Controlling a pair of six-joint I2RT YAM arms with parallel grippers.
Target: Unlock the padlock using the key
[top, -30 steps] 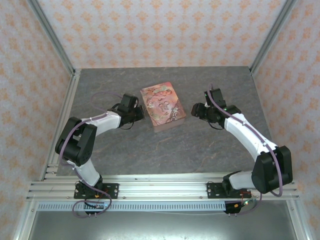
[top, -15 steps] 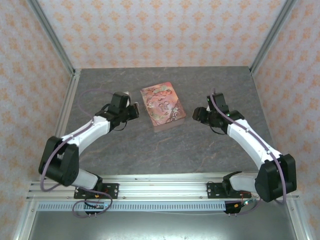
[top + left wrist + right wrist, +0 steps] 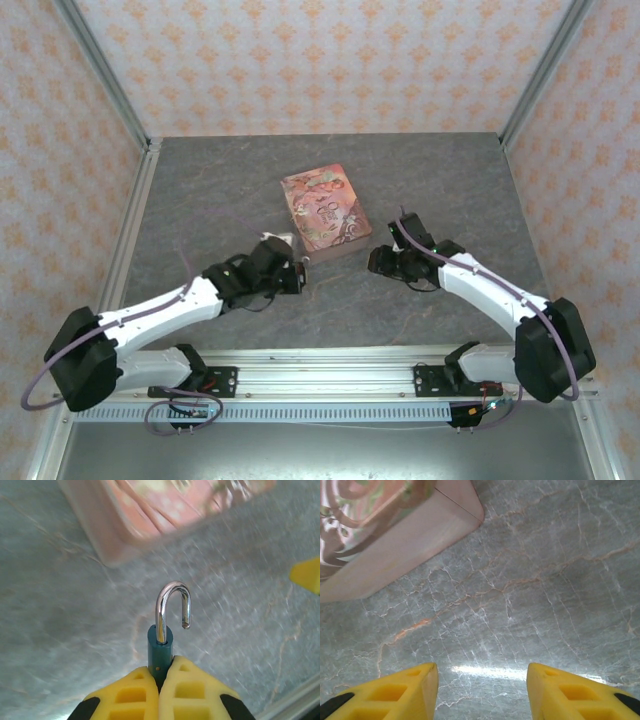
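1. The small teal-blue padlock (image 3: 160, 647) stands upright in my left pincer (image 3: 160, 670), shackle pointing away from the wrist. It sits over the table just short of the tin's near corner. I cannot tell its height above the surface.
2. The silver metal shackle (image 3: 172, 602) has one leg seated in the teal body. The other leg ends free, hanging clear of the body, so the lock reads as open.
3. My left pincer is clamped on the lower part of the padlock body, its yellow fingers (image 3: 130, 695) pressed almost together around it. From above, the left pincer (image 3: 292, 279) lies near the tin's near-left corner.
4. The pink illustrated tin box (image 3: 325, 208) lies flat around mid-table. In the left wrist view its blurred corner (image 3: 125, 530) sits beyond the shackle, apart from it.
5. My right pincer (image 3: 482, 672) has its yellow fingers (image 3: 415, 690) spread well apart, with nothing between them but bare stone. From above, the right pincer (image 3: 382, 262) sits near the tin's near-right corner without touching it.
6. The grey veined stone table (image 3: 450, 180) lies under both arms.
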